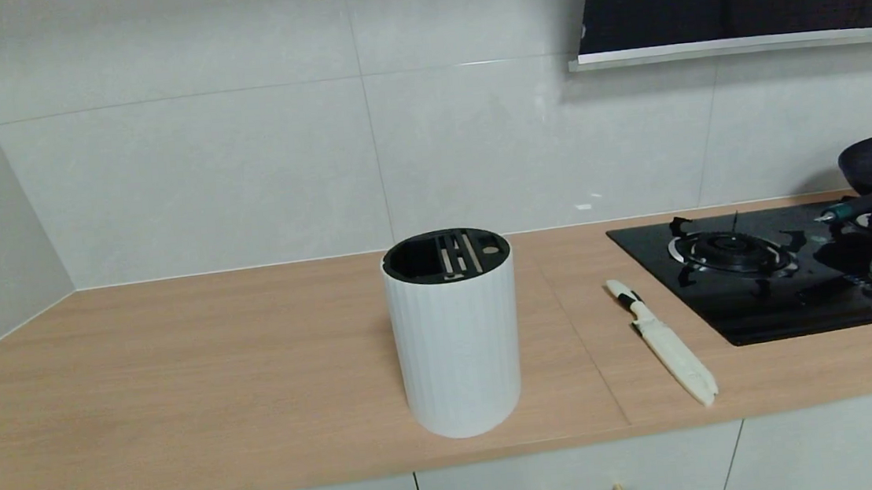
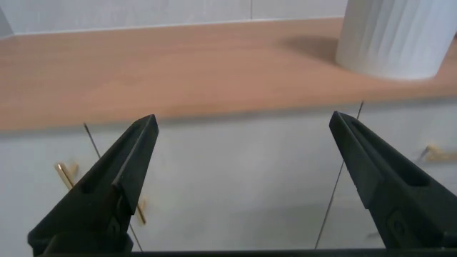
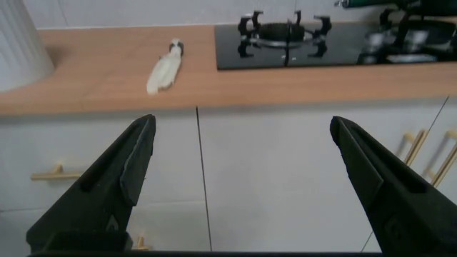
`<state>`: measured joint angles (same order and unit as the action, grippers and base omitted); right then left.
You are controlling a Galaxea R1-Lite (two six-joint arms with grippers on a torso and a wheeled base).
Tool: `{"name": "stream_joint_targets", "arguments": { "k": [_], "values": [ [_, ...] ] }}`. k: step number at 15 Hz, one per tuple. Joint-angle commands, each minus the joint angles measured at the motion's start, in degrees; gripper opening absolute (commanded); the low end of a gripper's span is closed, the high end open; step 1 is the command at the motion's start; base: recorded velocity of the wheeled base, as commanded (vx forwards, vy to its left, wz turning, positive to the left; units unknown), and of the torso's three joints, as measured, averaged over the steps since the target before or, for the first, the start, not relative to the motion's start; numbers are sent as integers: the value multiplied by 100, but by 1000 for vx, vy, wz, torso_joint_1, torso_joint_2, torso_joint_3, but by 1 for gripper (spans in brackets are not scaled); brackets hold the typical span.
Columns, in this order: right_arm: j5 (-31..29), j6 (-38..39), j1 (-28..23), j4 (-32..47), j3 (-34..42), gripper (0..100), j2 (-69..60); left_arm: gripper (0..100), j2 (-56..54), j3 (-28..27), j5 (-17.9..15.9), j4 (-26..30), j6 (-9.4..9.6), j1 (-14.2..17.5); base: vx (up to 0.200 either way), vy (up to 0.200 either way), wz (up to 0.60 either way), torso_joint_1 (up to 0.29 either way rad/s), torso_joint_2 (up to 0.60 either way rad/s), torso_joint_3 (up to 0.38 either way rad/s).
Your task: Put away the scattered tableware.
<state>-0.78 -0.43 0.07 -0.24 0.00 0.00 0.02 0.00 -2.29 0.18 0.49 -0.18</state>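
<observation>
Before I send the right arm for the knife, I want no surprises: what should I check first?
1. Knife lying flat, alone on the counter: ok.
2. Holder upright beside it, apart: ok.
3. Holder's slots free: ok.
4. Right gripper jaws open: ok.
5. Right gripper above counter height: ok.
6. Left gripper jaws open, clear of the Holder: ok.

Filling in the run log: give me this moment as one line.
knife: on counter between holder and stove | left end effector: open | right end effector: open | held: nothing
</observation>
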Motion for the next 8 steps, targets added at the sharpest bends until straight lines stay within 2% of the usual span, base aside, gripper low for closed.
{"name": "stream_joint_targets", "arguments": {
  "k": [1,8],
  "values": [
    [-1,-1,1,-2,0,100,9,100,-2,0,1,-1,-5,1,0,0,0,227,-515,-281],
    [-1,-1,1,-2,0,100,9,100,-2,0,1,-1,4,1,0,0,0,251,-543,-293]
  ]
}}
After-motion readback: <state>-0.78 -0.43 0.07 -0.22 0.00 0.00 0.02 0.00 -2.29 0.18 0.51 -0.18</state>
